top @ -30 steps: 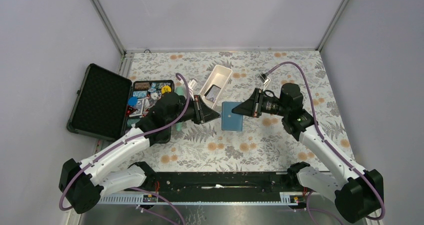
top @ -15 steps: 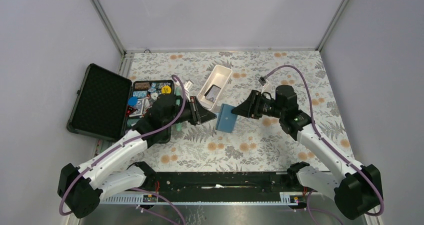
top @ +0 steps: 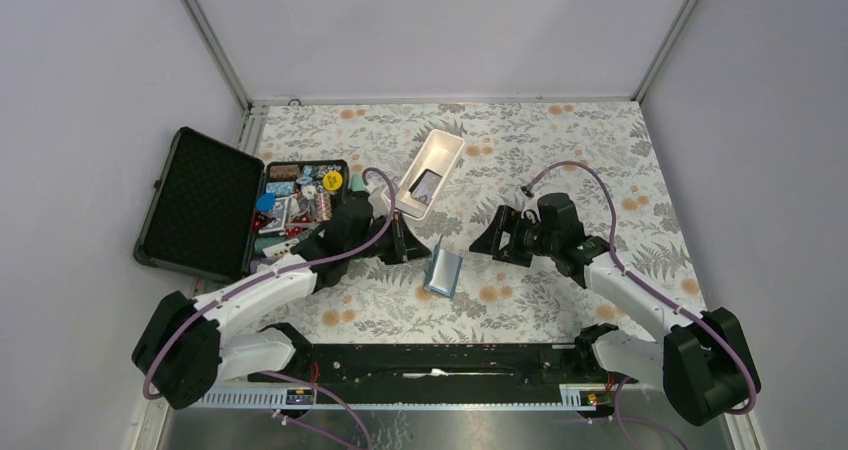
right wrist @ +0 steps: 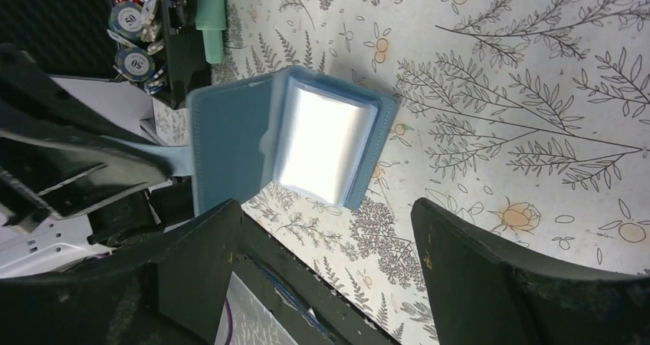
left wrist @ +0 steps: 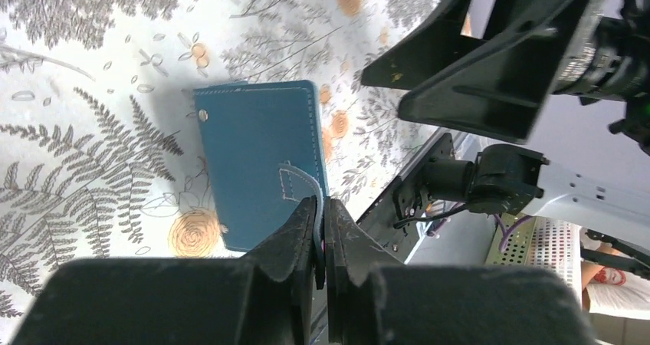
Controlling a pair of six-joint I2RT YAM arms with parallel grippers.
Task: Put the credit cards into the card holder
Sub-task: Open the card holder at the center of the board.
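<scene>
Plainly, you are at the opening stage and no card is in yet. The card holder (top: pixel 442 272) lies on the floral table (top: pixel 560 140) between the two arms, near the front edge, its cover raised off the pale inner pages (right wrist: pixel 322 142). Your left gripper (left wrist: pixel 320 207) is pinched tight on the snap tab (left wrist: pixel 297 182) and holds that cover up. Your right gripper (right wrist: pixel 326 226) hovers just beside the holder, jaws spread wide, carrying nothing. One dark credit card (top: pixel 427 183) lies in the white tray (top: pixel 456 156), well apart from the holder; the golden-orange card I cannot pick out. Outstanding, in my judgement: fetch each card, seat it in a page, close the holder.
</scene>
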